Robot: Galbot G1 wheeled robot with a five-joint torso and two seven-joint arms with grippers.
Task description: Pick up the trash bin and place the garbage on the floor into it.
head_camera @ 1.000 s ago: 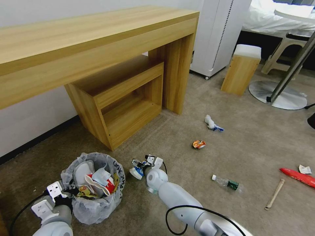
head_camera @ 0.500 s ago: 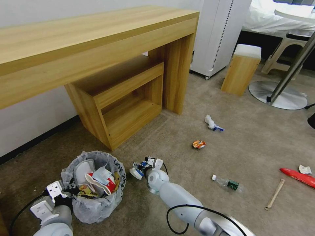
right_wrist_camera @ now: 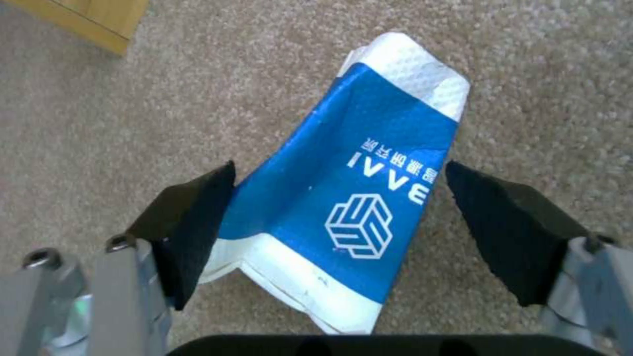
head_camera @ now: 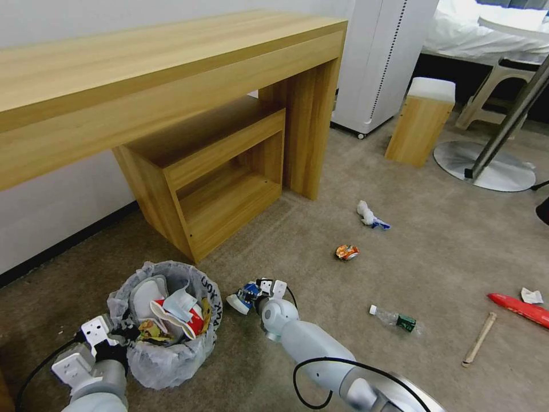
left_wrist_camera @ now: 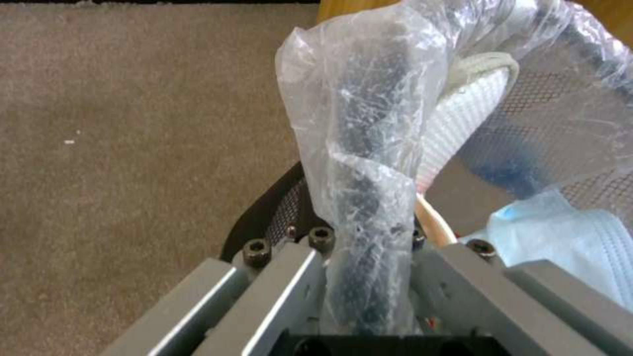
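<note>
The trash bin (head_camera: 171, 355), black with a crinkly clear bag, is in the lower left of the head view, holding a white slipper, red packets and paper. My left gripper (head_camera: 118, 339) is shut on its near rim, with the bag (left_wrist_camera: 369, 163) bunched between the fingers (left_wrist_camera: 284, 277). Right of the bin, a flattened blue-white paper cup (head_camera: 239, 301) lies on the carpet. My right gripper (head_camera: 253, 292) is open with one black pad (right_wrist_camera: 191, 217) on each side of the cup (right_wrist_camera: 369, 163). More garbage lies further right: a tissue (head_camera: 369, 216), a crushed can (head_camera: 346, 252), a small bottle (head_camera: 393, 318), a wooden stick (head_camera: 479, 339) and a red snack bag (head_camera: 517, 308).
A long wooden desk (head_camera: 171, 68) with a low shelf unit (head_camera: 217, 171) under it stands against the wall behind the bin. Further back are a white appliance (head_camera: 383, 63), a wooden stool (head_camera: 422, 120) and a round metal stand base (head_camera: 486, 166).
The bin has shifted slightly to the right, toward the cup. My right gripper has drawn a little nearer to me and lower around the cup.
</note>
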